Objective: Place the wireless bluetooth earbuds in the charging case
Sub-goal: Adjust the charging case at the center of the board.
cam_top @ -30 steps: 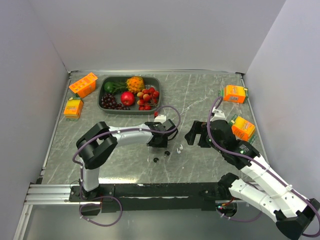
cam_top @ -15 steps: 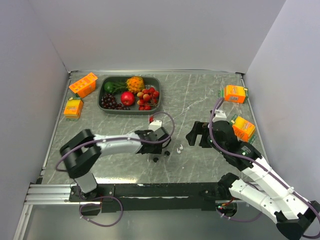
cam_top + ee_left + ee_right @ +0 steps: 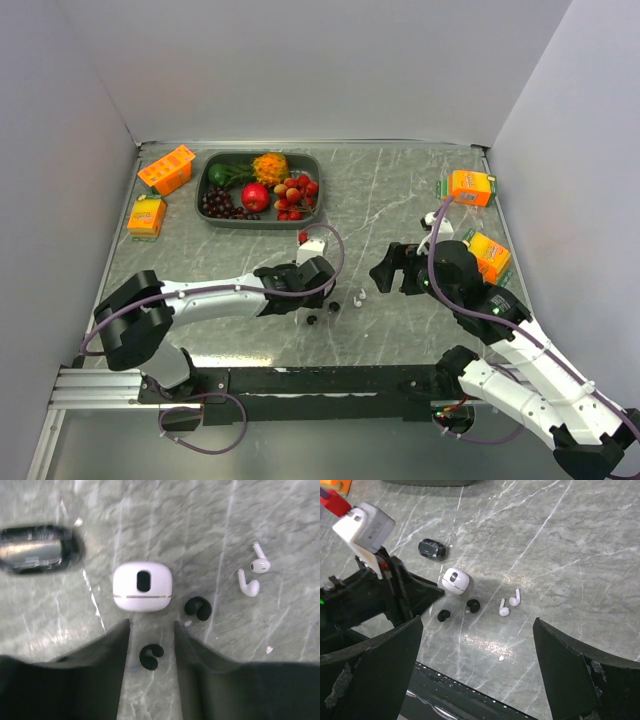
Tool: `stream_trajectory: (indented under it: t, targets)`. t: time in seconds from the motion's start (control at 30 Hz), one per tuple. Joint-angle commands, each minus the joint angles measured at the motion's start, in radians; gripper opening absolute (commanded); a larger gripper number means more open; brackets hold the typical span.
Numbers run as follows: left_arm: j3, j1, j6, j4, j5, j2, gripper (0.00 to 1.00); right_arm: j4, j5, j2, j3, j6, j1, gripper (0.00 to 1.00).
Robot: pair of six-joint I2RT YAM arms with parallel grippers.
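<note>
1. Your left claw (image 3: 151,625) has its fingers slightly apart, held above the table, clear of both black earbuds.
2. The white case (image 3: 142,587) lies just beyond its fingertips, and one black earbud (image 3: 198,608) lies beside the case.
3. Two white earbuds (image 3: 248,585) lie well off to the side.
4. Your right claw (image 3: 477,630) is spread wide, with the earbuds ahead of it.

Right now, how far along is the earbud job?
Done: nothing; the white earbuds and black earbuds all lie loose on the table, and the white case looks shut. In hand: left gripper empty, above the table; right gripper open, empty. Left: grip, open a case, seat the buds.
</note>
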Motion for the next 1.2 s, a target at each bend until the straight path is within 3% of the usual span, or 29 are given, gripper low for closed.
stream_trajectory:
  t: [0.0, 0.23, 0.43, 0.83, 1.17]
  targets:
    - [0.048, -0.015, -0.071, -0.078, -0.078, -0.009, 0.58, 0.013, -0.007, -0.015, 0.019, -0.005, 0.003, 0.99]
    - [0.097, -0.015, -0.14, -0.215, -0.142, 0.073, 0.6, 0.01, -0.004, -0.021, -0.007, 0.001, 0.003, 0.99]
    - [0.134, -0.014, -0.186, -0.292, -0.174, 0.154, 0.52, 0.019, -0.011, -0.02, -0.047, 0.018, 0.001, 0.99]
    - [0.201, -0.014, -0.159, -0.252, -0.13, 0.261, 0.49, 0.027, -0.019, -0.027, -0.066, 0.03, 0.003, 0.99]
    - [0.391, -0.014, -0.175, -0.25, -0.09, 0.369, 0.47, 0.01, -0.007, -0.024, -0.044, 0.019, 0.003, 0.99]
